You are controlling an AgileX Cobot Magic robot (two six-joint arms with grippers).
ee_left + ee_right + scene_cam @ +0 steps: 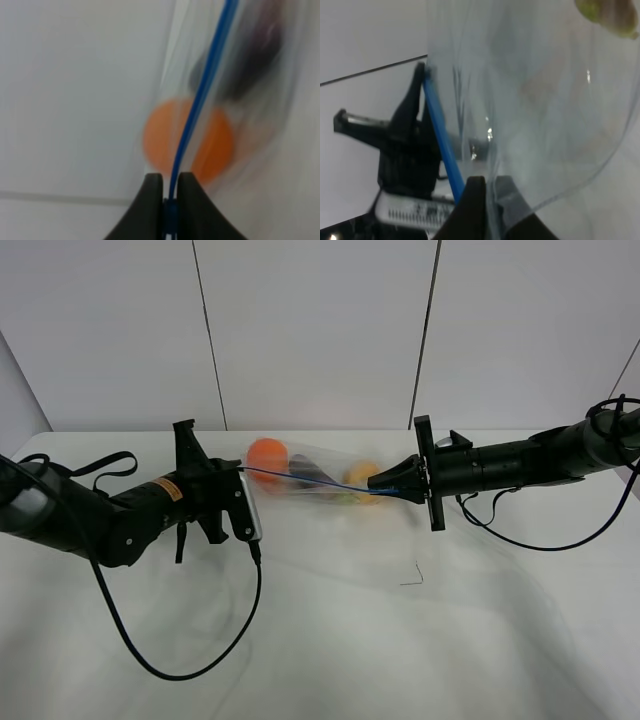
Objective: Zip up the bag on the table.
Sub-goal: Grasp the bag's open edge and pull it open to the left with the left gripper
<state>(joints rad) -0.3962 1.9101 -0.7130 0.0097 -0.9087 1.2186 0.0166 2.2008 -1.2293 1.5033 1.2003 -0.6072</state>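
The clear bag [320, 478] hangs stretched between my two grippers, just above the white table [450, 640]. Its blue zipper strip [300, 478] runs taut along the top edge. An orange [266, 454], a dark eggplant [306, 471] and a yellow fruit [363, 478] show inside. My left gripper [243, 473] is shut on the strip's left end. In the left wrist view it [170, 189] pinches the strip [200, 95] in front of the orange [212, 145]. My right gripper [386, 484] is shut on the bag's right end. In the right wrist view it [492, 200] pinches the plastic beside the strip [440, 130].
A black cable [180, 665] loops from the left arm over the table's front left. Another cable [540, 540] hangs below the right arm. A small dark mark [412, 578] lies on the table in front of the bag. A pale panelled wall [320, 330] stands behind.
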